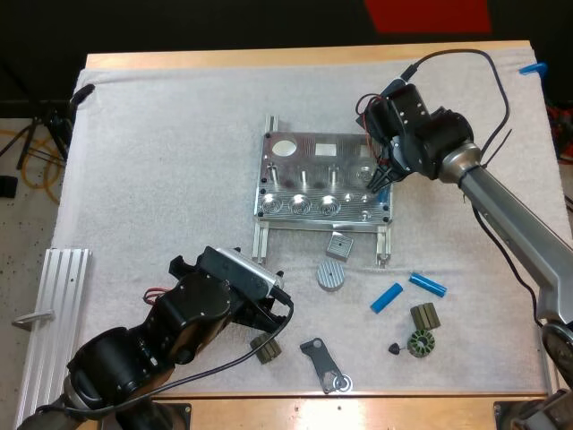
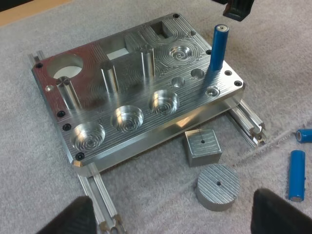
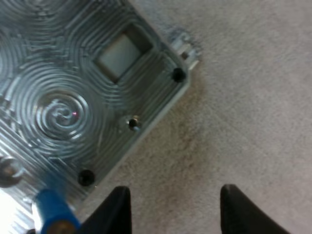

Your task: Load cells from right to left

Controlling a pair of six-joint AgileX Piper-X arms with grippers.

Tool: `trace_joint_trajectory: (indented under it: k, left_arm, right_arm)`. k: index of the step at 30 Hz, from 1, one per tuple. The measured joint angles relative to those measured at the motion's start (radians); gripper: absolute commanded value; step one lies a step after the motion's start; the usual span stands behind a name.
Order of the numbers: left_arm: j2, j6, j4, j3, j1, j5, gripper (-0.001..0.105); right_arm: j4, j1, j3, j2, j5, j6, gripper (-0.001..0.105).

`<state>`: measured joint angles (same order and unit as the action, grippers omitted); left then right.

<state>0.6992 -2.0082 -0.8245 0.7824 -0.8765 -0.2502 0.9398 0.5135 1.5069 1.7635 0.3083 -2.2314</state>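
The metal fixture [image 1: 309, 184] lies mid-mat. One blue cylinder [image 2: 218, 51] stands upright in a hole near the fixture's right edge. My right gripper [image 1: 381, 177] hovers at that edge, just above and beside the cylinder's top. In the right wrist view it [image 3: 173, 209] is open over bare mat, with the cylinder [image 3: 53, 209] outside its fingers next to the fixture's corner [image 3: 87, 122]. Two more blue cylinders [image 1: 387, 296] [image 1: 428, 285] lie on the mat. My left gripper [image 1: 269, 315] is open and empty, high in front of the fixture [image 2: 146, 97], its fingers [image 2: 73, 217] wide apart.
A grey square block [image 1: 338, 245] and a round disc [image 1: 330, 276] sit in front of the fixture. Small dark parts [image 1: 425, 316] [image 1: 420, 344] [image 1: 265, 349] and a flat bracket [image 1: 324, 363] lie near the front edge. An aluminium rail [image 1: 54, 313] rests at the left.
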Motion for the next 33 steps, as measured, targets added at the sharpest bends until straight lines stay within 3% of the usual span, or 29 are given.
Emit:
trace_joint_trajectory:
  k: [19,33]
  left_arm:
    - [0.0,0.0,0.0,0.0,0.0,0.0,0.065]
    - [0.0,0.0,0.0,0.0,0.0,0.0,0.065]
  right_arm:
    - [0.046,0.003,0.0,0.052,-0.06,0.032,0.042]
    - [0.046,0.003,0.0,0.012,-0.044,0.032,0.042]
